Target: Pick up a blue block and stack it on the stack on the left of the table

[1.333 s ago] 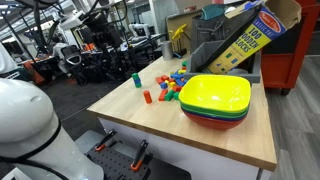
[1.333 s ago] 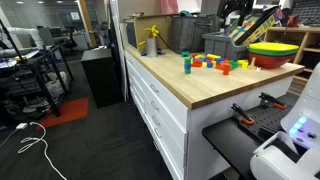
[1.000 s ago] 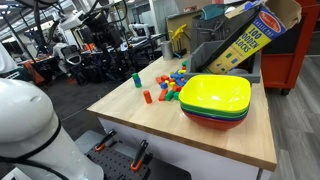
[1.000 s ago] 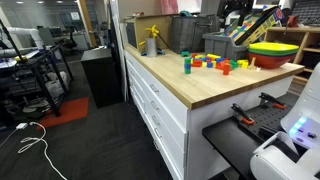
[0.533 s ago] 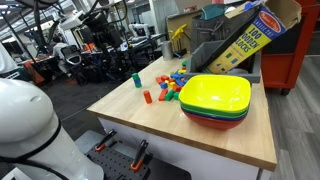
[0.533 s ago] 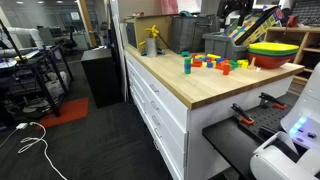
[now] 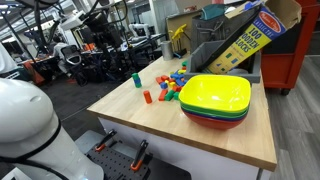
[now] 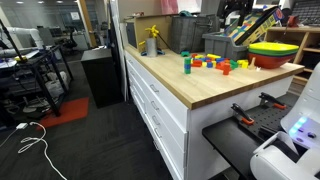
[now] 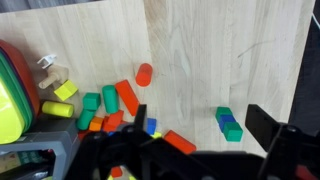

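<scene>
1. Wrist view, nearest the lens: the gripper (image 9: pixel 197 112) hangs above the table (image 9: pixel 220 45). Its two dark fingers are spread wide with nothing between them, which fits a hand that has not yet picked anything.
2. Just past the finger nearer the clutter lies the blue block (image 9: pixel 150 127), at the edge of a loose pile (image 9: pixel 110 100) of green, orange and red pieces. A red slab (image 9: pixel 180 142) lies just beside it. My judgement is that the pick calls for a descent that brackets the blue piece alone and keeps the fingers off those neighbours.
3. Toward the opposite finger stands the stack (image 9: pixel 231 128), a green column well apart from the pile. That leaves free room around it for setting something on top. Its middle is a separate blue piece.
4. Farther on, a red cylinder (image 9: pixel 144 73) lies alone on bare wood. The nested bowls (image 9: pixel 8 90) sit at the picture's edge, out of the working area.
5. In both exterior views the stack (image 7: pixel 136 78) stands upright by itself near a table edge. The pile lies between it and the bowls (image 7: pixel 215 100). The gripper also appears in those views.
</scene>
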Controlling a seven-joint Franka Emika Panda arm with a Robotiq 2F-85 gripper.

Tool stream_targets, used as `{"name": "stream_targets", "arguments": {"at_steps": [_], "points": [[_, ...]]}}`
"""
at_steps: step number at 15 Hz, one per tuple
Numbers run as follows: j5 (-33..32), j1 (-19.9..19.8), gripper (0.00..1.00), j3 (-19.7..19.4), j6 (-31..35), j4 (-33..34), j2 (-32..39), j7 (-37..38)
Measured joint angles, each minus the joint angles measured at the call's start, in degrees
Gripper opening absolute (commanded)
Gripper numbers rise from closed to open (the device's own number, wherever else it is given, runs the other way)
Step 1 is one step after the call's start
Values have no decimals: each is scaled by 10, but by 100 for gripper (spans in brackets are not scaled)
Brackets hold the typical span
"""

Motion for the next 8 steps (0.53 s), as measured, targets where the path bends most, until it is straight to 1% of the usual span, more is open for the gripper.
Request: {"name": "stream_targets", "arguments": {"at_steps": [3, 8], "points": [[-9, -6, 100, 0, 27, 9, 21, 1], [-32, -19, 100, 13, 87, 36, 91, 21]]}}
